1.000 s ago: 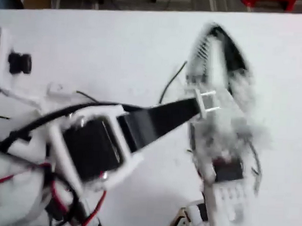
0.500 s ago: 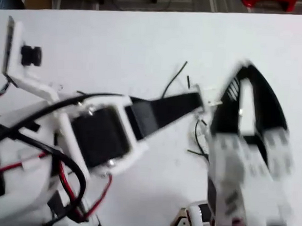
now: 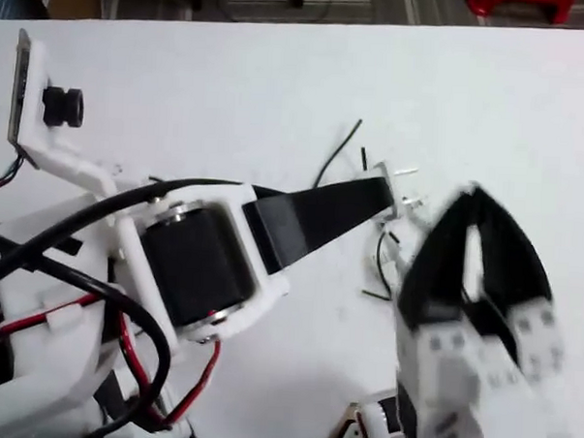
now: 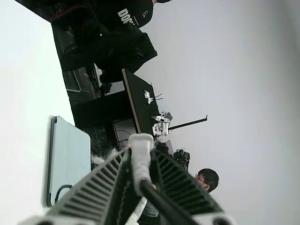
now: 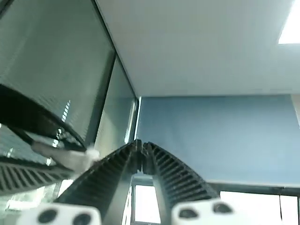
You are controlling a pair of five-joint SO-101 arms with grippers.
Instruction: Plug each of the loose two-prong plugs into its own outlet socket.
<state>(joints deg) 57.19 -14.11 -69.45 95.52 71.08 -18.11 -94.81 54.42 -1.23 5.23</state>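
My left gripper (image 3: pixel 378 198) reaches across the middle of the white table, shut on a white two-prong plug (image 3: pixel 393 181) whose metal prongs stick out past the fingertips. Up close, the plug (image 4: pixel 140 154) sits clamped between the ribbed fingers (image 4: pixel 115 176), and a black cable (image 4: pixel 157 201) runs back from it. My right gripper (image 3: pixel 475 196) stands just right of the plug, fingers pointing away from the near edge and closed tip to tip with nothing between them (image 5: pixel 140 147). The right wrist view also catches the plug (image 5: pixel 70 157) off to one side.
Thin black cable (image 3: pixel 335 155) trails over the table (image 3: pixel 230 81) beyond the plug, with more loops (image 3: pixel 379 266) between the two arms. A perforated board (image 3: pixel 355 437) lies at the near edge. The left arm's motor housing (image 3: pixel 198 263) stands high on the near left.
The right gripper has swung from the far side of the plug back toward the near edge and slightly right. The left gripper kept the plug at about the same spot.
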